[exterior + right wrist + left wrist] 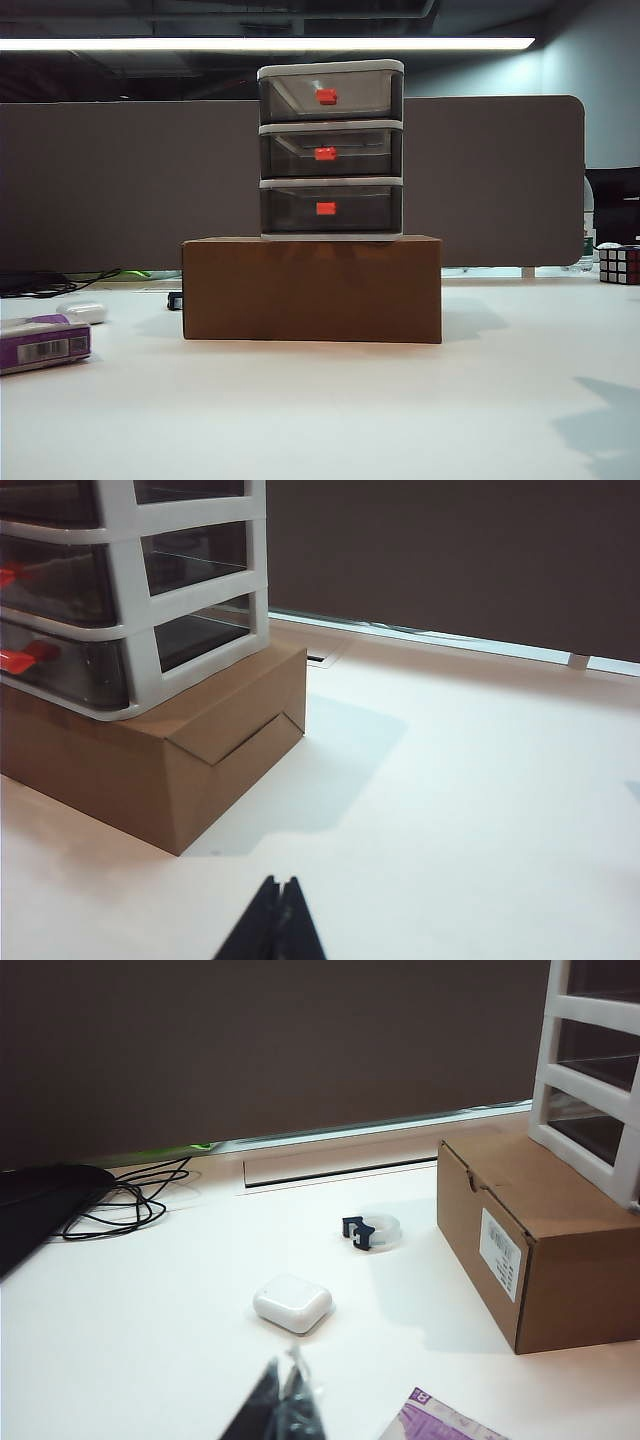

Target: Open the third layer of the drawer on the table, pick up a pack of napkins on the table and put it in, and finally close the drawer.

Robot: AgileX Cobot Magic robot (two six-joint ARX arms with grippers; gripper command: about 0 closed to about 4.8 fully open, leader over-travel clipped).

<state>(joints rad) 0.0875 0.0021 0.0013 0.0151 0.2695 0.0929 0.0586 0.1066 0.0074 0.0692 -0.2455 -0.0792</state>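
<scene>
The small three-tier cabinet of smoky translucent plastic drawers in a white frame is being carried on a brown cardboard box, so that, it is judged, its handles are being held at a height easier for a gripper to reach. In the exterior view the cabinet is standing at about twelve o'clock from the middle of the broad plain white tabletop. All three drawers are being kept shut; the lowest smoky drawer with its small red handle, the third layer, is being left untouched, so opening it is judged to be the step ahead.

The flat purple soft pack of napkins with a white barcode label is lying at about nine o'clock, at the table's left edge, well apart from the box. A small white rounded case is resting near it, and a little dark-and-clear clip-like thing is lying between the case and the box.

The left gripper is being held above the table near the pack with its fingers pressed together and nothing between them. The right gripper is being held above bare table at the box's right side, likewise pressed together and empty.

Counted: one cabinet, three drawers, three red handles, one box, one napkin pack, one white case, two grippers.
</scene>
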